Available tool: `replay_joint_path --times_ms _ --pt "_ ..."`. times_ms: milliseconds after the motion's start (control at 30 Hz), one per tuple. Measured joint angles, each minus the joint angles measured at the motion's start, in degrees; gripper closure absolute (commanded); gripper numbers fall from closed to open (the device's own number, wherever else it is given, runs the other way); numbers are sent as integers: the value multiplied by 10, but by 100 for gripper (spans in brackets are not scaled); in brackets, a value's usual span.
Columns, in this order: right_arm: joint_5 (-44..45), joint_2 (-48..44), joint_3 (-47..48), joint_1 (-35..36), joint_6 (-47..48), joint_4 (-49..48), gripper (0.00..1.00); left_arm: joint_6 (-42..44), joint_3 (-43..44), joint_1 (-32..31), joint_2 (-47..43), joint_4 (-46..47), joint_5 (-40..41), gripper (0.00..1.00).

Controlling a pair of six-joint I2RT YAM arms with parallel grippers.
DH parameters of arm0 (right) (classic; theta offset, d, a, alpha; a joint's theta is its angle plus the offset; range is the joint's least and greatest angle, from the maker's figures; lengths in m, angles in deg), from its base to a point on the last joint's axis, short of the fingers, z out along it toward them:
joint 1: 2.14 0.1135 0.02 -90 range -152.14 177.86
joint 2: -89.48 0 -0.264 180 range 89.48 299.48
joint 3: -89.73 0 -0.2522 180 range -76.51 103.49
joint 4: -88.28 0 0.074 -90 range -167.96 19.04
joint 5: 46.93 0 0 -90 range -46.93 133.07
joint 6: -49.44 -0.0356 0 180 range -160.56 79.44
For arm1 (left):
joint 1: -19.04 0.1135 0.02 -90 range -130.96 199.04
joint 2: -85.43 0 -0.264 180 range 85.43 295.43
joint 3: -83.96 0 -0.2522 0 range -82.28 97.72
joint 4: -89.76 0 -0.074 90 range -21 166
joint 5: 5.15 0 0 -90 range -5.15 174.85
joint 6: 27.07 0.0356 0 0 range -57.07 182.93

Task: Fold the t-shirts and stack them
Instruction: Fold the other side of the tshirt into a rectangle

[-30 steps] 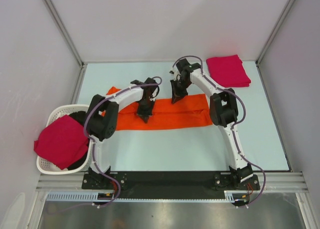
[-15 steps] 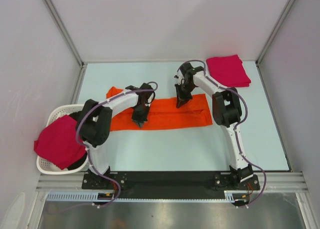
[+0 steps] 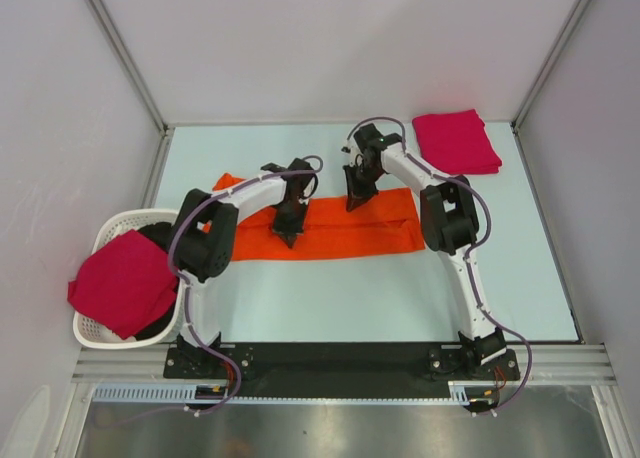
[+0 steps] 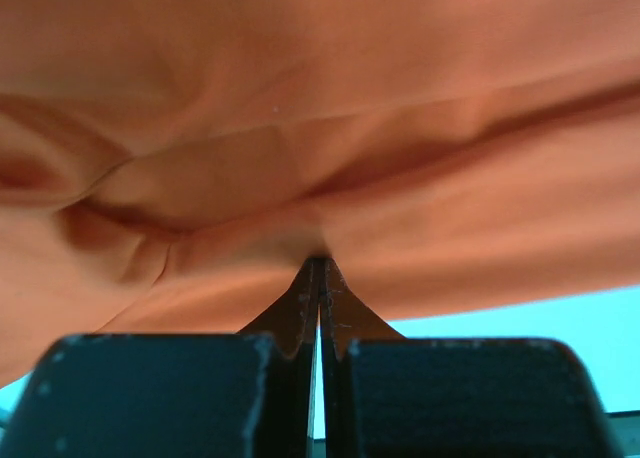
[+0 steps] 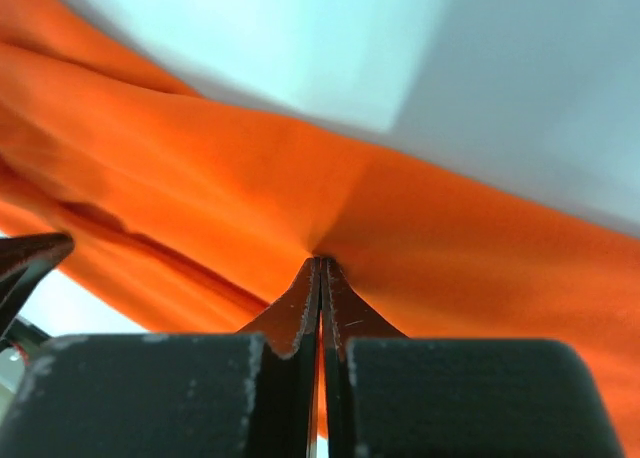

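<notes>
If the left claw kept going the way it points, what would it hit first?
The orange t-shirt: the left gripper is shut with its tips pinching that cloth. Right under the cloth is probably the table.

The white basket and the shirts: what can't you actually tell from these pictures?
- Basket contents: in the top view, the crimson t-shirt draped over it hides them; only something dark shows beneath.
- Orange t-shirt: collar and full outline unclear; the left arm and right arm cover parts from above, and the wrist views are too close.
- Folded crimson pile: too small in the top view to count its layers.
</notes>
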Motion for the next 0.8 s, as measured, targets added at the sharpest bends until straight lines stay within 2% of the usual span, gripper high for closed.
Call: replay_joint_path --times_ms 233,400,500,667,800 --pt "3 2 -25 -2 3 -2 100 -1 2 0 23 -11 5 100" --pt "5 -12 -50 -5 3 -10 100 -13 56 5 62 -63 10 100" --pt "5 -41 -101 -8 4 -11 100 -22 118 15 105 -119 9 100" --pt "2 -92 -191 -12 5 -19 100 -31 277 48 203 -218 20 100" --pt "1 -124 -247 -7 2 -30 100 -43 351 69 243 -246 20 100"
